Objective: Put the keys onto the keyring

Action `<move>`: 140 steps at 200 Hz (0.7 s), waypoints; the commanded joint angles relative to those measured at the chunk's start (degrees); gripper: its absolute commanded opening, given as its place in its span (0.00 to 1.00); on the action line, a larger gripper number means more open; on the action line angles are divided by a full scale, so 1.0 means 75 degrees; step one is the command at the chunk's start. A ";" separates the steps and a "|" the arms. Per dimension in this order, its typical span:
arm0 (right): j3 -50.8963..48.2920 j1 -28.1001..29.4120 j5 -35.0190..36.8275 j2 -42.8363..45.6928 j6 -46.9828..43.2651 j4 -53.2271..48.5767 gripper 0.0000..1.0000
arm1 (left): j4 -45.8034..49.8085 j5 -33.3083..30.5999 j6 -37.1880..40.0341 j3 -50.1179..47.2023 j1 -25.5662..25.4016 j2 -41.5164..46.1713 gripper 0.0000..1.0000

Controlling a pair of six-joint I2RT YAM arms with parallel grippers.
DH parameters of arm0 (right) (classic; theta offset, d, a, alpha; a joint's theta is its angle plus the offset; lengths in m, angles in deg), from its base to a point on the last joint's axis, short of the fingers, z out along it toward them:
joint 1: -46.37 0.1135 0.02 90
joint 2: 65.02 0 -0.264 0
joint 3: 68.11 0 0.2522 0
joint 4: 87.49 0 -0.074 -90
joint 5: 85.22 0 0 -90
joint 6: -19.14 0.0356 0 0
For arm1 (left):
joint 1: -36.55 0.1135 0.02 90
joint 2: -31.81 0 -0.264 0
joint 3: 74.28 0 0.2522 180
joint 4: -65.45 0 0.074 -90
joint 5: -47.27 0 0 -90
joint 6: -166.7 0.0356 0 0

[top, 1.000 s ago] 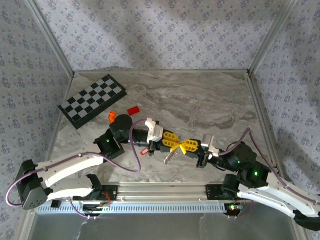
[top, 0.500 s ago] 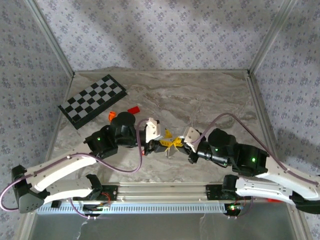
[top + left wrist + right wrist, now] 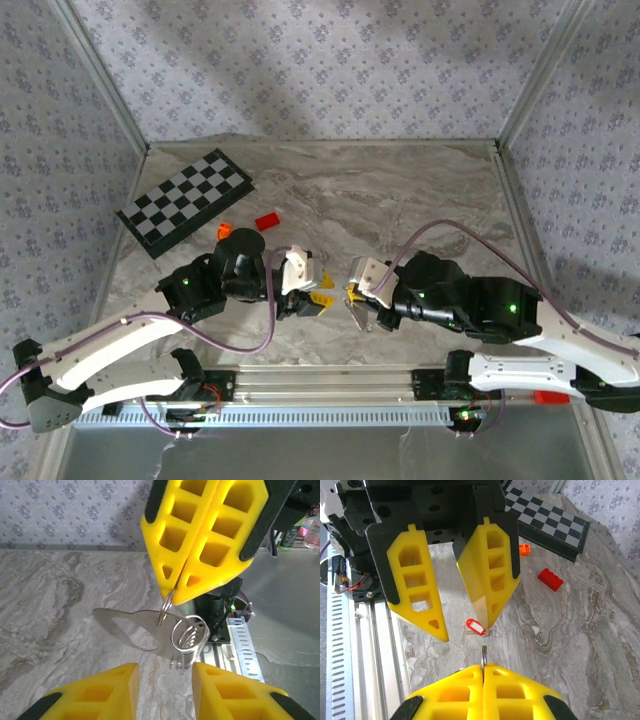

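Right claw (image 3: 175, 592) pinches a ring (image 3: 164, 607) with a key (image 3: 132, 627) hanging on it. Left claw (image 3: 162, 675) gapes empty. Red tag (image 3: 475, 627) sits apart, so joining seems unfinished.

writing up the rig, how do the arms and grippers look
The left arm and right arm have white shells, black joints, green lights, a purple cable each. The left gripper and right gripper have yellow wedge fingers with cut-out windows.

The fingers (image 3: 220, 535) of my right gripper (image 3: 175, 594) are matt yellow plastic, moulded with hollow cells and backed in black. The keys (image 3: 131, 628) are flat bare metal, polished almost mirror-bright. The keyring (image 3: 476, 626) carries a glossy red plastic tag. The table (image 3: 50, 610) is smooth, marble-patterned, faintly sheened.
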 commanded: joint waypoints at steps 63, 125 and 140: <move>0.0594 0.0146 -0.0412 -0.0305 -0.0315 -0.0517 0.00 | -0.0265 0.0579 0.0029 0.0432 -0.0054 -0.0124 0.31; 0.0632 0.0142 -0.0507 -0.0428 -0.0348 -0.0559 0.00 | -0.0403 0.0744 0.0106 0.0580 -0.0048 -0.0477 0.26; 0.0631 0.0139 -0.0494 -0.0475 -0.0356 -0.0579 0.00 | -0.0421 0.0767 0.0094 0.0579 -0.0054 -0.0495 0.22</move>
